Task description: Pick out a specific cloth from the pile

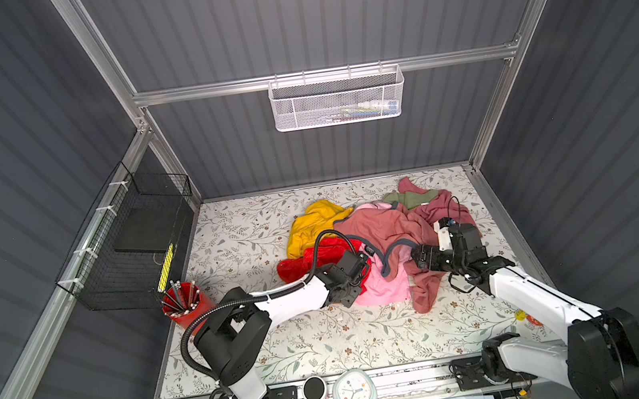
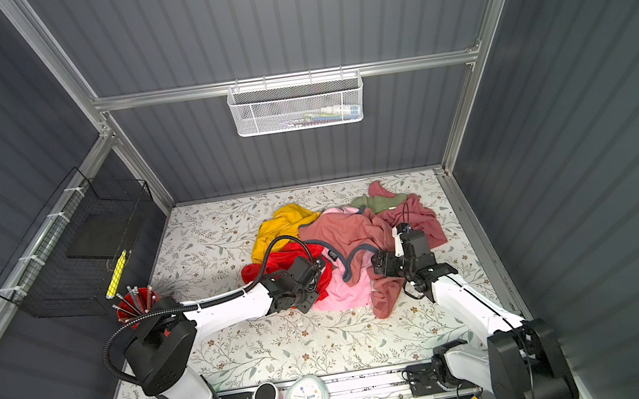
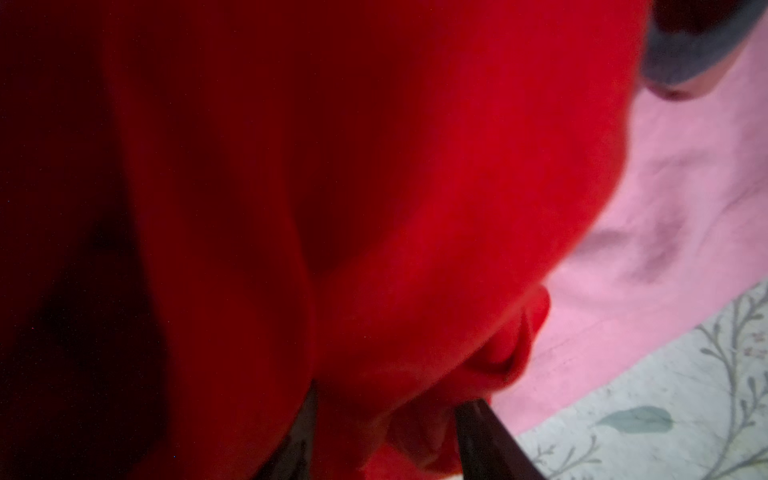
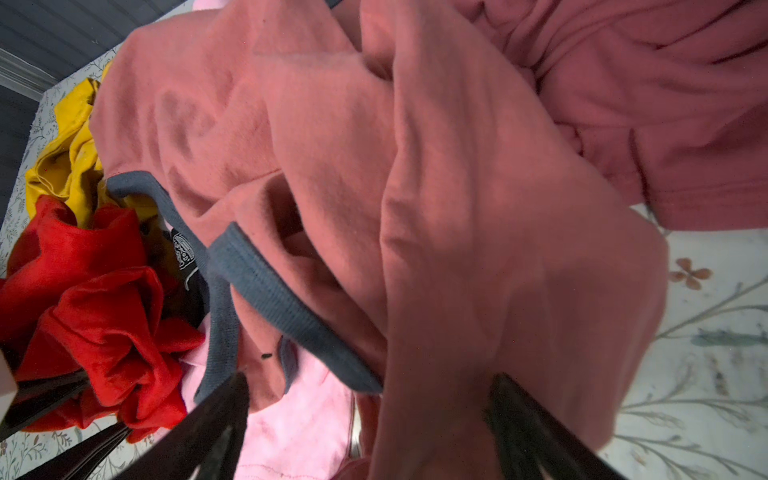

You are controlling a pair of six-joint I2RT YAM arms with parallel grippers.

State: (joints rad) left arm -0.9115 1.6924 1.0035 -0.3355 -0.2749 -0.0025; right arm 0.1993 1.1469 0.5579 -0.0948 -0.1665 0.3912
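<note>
Cloth (image 1: pixel 295 268): bright red and bunched, it lay on the table (image 1: pixel 287 347) at the left edge of the pile (image 1: pixel 406 235), on its near side. The left arm's wrist hid part of it in both top views.
Cloth's neighbours: the yellow shirt (image 1: pixel 309 227) touched it on the far side, the pink garment (image 1: pixel 384 290) on the right.
Left gripper (image 3: pixel 382 436): it was low at the cloth's right end, where red met pink. In the left wrist view a red fold filled the gap between the two dark fingers (image 3: pixel 490 440). Whether they were pressing it or only straddling it could not be told.
Right gripper (image 4: pixel 374 415): released, with its fingers (image 4: pixel 224 415) spread wide. It sat on the near right of the pile, and a thick fold of the rose garment (image 4: pixel 415 166) draped between the fingers without being pinched.
Rose garment: it was grey-trimmed and spread over the middle and right of the pile, overlapping the pink garment.
Olive piece (image 1: pixel 409 197): it lay at the far edge of the pile, well apart from the cloth.
Right wrist view: the cloth (image 4: pixel 104 316) showed crumpled beside the yellow shirt (image 4: pixel 70 158), with the grey trim just beside it.
Pencil cup (image 1: pixel 185 310): it was red and stood at the table's left edge, apart from the pile.
</note>
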